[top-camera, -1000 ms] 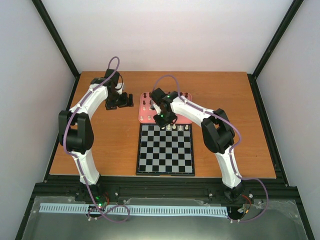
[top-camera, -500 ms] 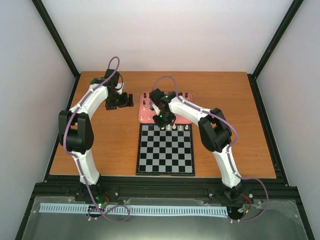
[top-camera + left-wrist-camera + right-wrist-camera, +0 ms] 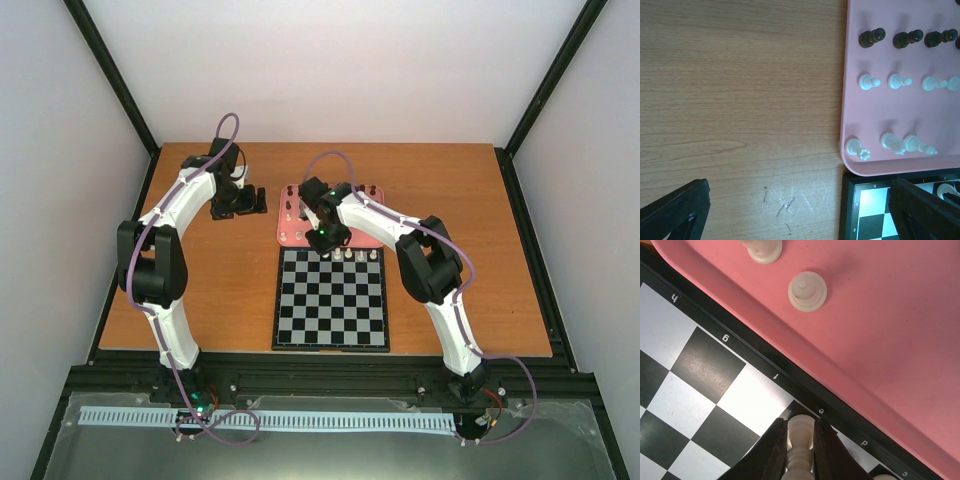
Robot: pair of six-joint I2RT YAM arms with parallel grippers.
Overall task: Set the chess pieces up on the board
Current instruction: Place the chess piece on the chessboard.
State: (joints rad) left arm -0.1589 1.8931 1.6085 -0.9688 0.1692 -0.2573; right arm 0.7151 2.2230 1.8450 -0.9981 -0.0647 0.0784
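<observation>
- The right jaws pinch a cream-white piece [image 3: 801, 440], one dark finger [image 3: 777, 442] pressed to each side of its stem
- That piece stands upright between them on a dark square in the edge row of the board [image 3: 705, 365], by the border letter e
- Just past the tips of these jaws lies the pink tray [image 3: 880, 340], its rim right against the board's black border; farther out on it stand two more white pieces [image 3: 807, 291]
- The left jaws are spread wide, with bare worktop [image 3: 740, 75] and a corner of the board between them, and touch no piece
- Under their finger at the right of the wrist view [image 3: 925, 210] sits a corner of the board, where a lone white piece [image 3: 943, 189] shows just beside that finger, partly hidden
- Ahead of the left jaws, on the tray, dark pieces [image 3: 872, 37] sit in the farthest row, white pawns [image 3: 869, 81] in the middle row, and larger white pieces [image 3: 892, 142] nearest the rim
</observation>
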